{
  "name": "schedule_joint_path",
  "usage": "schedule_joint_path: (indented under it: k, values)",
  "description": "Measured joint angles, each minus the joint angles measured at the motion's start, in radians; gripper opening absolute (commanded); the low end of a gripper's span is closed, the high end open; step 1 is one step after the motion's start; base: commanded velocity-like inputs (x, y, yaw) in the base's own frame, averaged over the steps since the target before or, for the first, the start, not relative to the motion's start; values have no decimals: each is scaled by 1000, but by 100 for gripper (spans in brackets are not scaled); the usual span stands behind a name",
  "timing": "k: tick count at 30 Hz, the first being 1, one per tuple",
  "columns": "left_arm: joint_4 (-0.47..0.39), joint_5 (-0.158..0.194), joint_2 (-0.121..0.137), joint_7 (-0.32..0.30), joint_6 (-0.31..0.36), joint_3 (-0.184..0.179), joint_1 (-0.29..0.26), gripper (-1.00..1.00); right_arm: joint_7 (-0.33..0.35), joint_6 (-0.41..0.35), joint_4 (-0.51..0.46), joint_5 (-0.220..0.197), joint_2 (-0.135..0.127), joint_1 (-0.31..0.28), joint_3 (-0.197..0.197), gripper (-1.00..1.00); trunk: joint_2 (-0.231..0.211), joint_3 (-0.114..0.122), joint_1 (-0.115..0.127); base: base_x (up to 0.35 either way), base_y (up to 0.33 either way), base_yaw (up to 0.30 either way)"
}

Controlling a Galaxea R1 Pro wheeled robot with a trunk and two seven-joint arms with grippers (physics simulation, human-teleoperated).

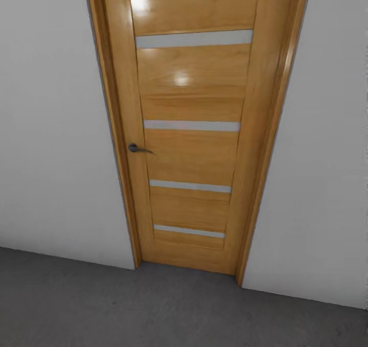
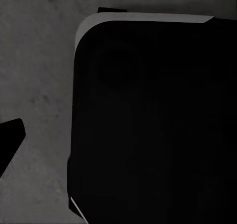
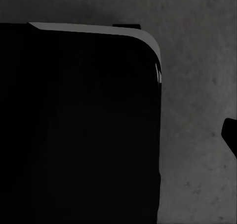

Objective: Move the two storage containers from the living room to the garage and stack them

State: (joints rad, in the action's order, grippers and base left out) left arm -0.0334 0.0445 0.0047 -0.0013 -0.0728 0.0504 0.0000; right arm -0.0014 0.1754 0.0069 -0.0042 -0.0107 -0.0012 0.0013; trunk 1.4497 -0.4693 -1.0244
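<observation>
Wooden door (image 1: 191, 132) shut, grey concrete floor (image 1: 102, 306) below.

A shut wooden door (image 1: 191, 132) with frosted strips stands between pale grey walls (image 1: 51, 132) above dark concrete floor (image 1: 102, 306).

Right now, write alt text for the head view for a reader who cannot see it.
A closed wooden door with four narrow pale horizontal strips and a dark lever handle on its left side stands straight ahead. Plain pale grey walls flank it, and dark grey concrete floor runs along the bottom of the picture.
</observation>
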Motion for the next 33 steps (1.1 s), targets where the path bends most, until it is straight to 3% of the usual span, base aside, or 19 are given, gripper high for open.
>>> schedule_joint_path:
  k: [22, 33]
  values:
    - [0, 0, 0, 0, 0, 1, 0, 100, 0, 0, 0, 1, 0, 0, 0, 100, 0, 9, 0, 266, 244, -178]
    - [0, 0, 0, 0, -1, 1, 0, 100, 0, -1, 0, 2, 1, 0, 1, 100, 0, 10, 0, 147, 179, -27]
